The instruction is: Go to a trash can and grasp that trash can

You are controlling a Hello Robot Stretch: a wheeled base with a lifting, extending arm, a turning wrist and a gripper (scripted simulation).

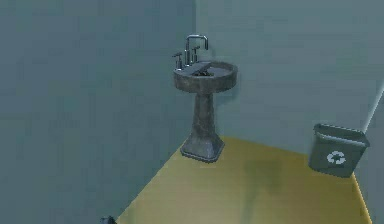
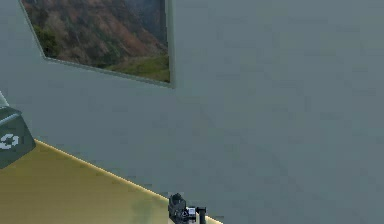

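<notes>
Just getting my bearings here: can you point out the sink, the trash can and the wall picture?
sink [image 1: 207, 82], forward view, front of the basin.
trash can [image 1: 338, 150], forward view, front face by the recycling mark.
wall picture [image 2: 105, 35], arm side view, middle of the landscape.

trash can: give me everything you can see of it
The trash can is a small boxy bin, grey-green, plastic by its look. It is slightly wider at the darker rim than at the base and has a white recycling symbol on the front. It stands upright at the forward view's right edge, against the grey wall, and seems to rest on the yellow floor. It is well apart from the pedestal sink. Its inside can't be seen. Part of it shows again at the arm side view's left edge.
</notes>
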